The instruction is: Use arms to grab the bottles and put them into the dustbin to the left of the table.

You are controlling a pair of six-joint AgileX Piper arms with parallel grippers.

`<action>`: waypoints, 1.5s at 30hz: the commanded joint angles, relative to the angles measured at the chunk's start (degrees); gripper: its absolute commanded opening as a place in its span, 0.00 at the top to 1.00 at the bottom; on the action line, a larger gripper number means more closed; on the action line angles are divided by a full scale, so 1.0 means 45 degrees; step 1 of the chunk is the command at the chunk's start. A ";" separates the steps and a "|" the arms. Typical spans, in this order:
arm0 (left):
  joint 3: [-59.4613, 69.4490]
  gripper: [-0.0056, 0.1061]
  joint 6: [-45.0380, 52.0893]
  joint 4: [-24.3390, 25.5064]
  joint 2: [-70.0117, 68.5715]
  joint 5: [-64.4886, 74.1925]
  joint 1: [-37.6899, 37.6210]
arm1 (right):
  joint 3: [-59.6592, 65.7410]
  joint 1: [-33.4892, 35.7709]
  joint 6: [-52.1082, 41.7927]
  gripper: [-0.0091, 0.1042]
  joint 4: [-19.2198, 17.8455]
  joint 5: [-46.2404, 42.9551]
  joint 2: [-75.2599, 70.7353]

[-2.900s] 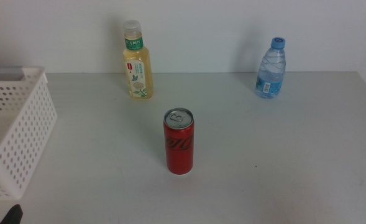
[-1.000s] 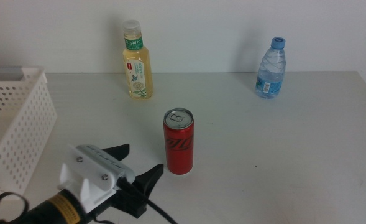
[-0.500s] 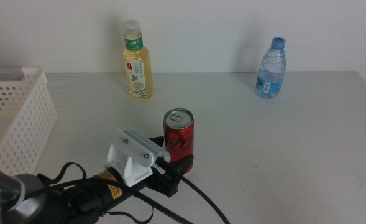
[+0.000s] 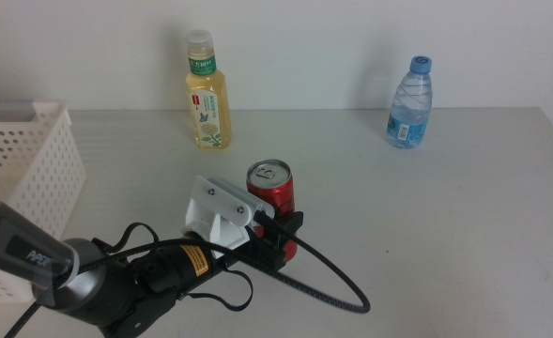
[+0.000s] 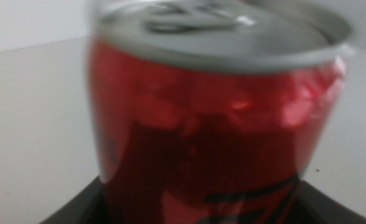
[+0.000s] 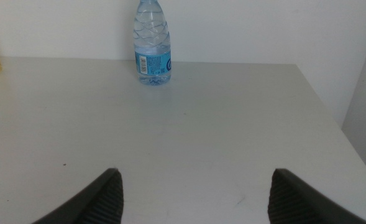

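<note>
The slim red can (image 4: 272, 191) stands upright at the middle of the table (image 4: 445, 235). My left gripper (image 4: 280, 232) has come in low from the left, and its dark jaws have closed on the can's lower half. The can (image 5: 214, 124) fills the left wrist view, with a jaw on each side of its base. A yellowish bottle (image 4: 207, 99) with a green label stands at the back, left of centre. The blue-capped water bottle (image 4: 408, 108) stands at the back right. The right wrist view shows my right gripper (image 6: 195, 193) open above bare table, far from the water bottle (image 6: 153, 46).
The white perforated dustbin (image 4: 23, 188) stands at the table's left edge. A thick black cable (image 4: 323, 286) loops from my left gripper in front of the can. The table's right edge shows in the right wrist view.
My left arm came into view from the bottom left and moved right and forward until its jaws reached around the red can. The can and both bottles have not moved.
</note>
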 commanded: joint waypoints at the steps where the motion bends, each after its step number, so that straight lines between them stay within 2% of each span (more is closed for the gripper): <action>1: -0.0335 0.57 -0.0409 -0.0206 -0.0556 -0.0785 -0.0064 | -0.0122 -0.0070 -0.0160 0.40 -0.0154 -0.1039 0.0116; 5: -0.0335 0.83 -0.0408 -0.0363 -0.0919 -0.0291 -0.0064 | -0.0122 -0.0070 -0.0160 0.40 -0.0154 -0.1039 0.0116; 9: -0.0451 0.96 -0.0435 -0.1044 -0.2038 0.1573 -0.0064 | -0.0122 -0.0070 -0.0160 0.40 -0.0154 -0.1039 0.0116; 12: -0.0932 0.96 -0.0561 -0.1140 -0.3248 0.4079 -0.0064 | -0.0122 -0.0070 -0.0160 0.40 -0.0154 -0.1039 0.0116; 18: -0.3407 0.96 -0.0560 0.0262 -0.5633 1.1799 -0.0042 | -0.0122 -0.0070 -0.0160 0.40 -0.0154 -0.1039 0.0116; 23: -0.6295 0.96 -0.0351 0.0062 -0.6269 1.7241 0.0759 | -0.0122 -0.0070 -0.0160 0.40 -0.0154 -0.1039 0.0116; 26: -0.7832 0.96 0.0937 -0.0985 -0.6257 1.9798 0.1817 | -0.0122 -0.0070 -0.0160 0.40 -0.0154 -0.1039 0.0116; 30: -0.9689 0.96 0.4999 -0.4142 -0.6244 2.2236 0.3849 | -0.0122 -0.0070 -0.0160 0.40 -0.0154 -0.1039 0.0116; 33: -1.0774 0.96 0.7067 -0.5594 -0.6244 2.3894 0.5568 | -0.0122 -0.0070 -0.0160 0.40 -0.0154 -0.1039 0.0116; 40: -1.2236 0.96 0.7896 -0.5861 -0.5799 2.6009 0.8985 | -0.0122 -0.0070 -0.0160 0.40 -0.0154 -0.1039 0.0116; 45: -1.2601 0.96 0.8533 -0.6217 -0.4709 2.7026 1.0147 | -0.0122 -0.0070 -0.0160 0.40 -0.0154 -0.1039 0.0116</action>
